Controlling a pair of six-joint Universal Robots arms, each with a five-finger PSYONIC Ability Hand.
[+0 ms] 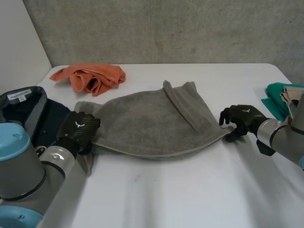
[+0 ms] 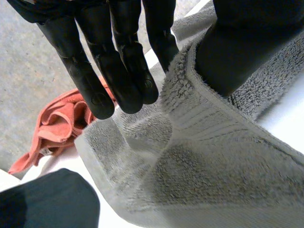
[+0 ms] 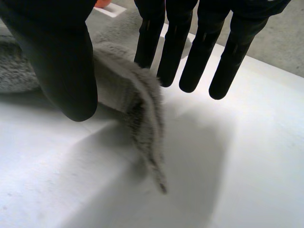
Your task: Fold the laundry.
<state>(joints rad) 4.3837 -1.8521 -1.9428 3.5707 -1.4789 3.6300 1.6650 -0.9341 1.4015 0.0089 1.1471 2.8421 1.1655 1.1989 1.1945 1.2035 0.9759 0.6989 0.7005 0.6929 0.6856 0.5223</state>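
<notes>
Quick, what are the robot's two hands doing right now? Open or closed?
Left hand: closed, pinching the grey towel at one end.
Right hand: closed, pinching the towel's opposite corner.

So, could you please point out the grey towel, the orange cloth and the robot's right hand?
grey towel (image 1: pixel 142 124), head view, its flat middle.
orange cloth (image 1: pixel 92 77), head view, its crumpled middle.
right hand (image 1: pixel 244 116), head view, its back.

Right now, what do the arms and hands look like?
The left arm and right arm are grey tubes with rounded joints; the left one has a light-blue cap. The left hand and right hand are black, each with a small pale mark on its back. Fingers: slim, black, rounded tips.
</notes>
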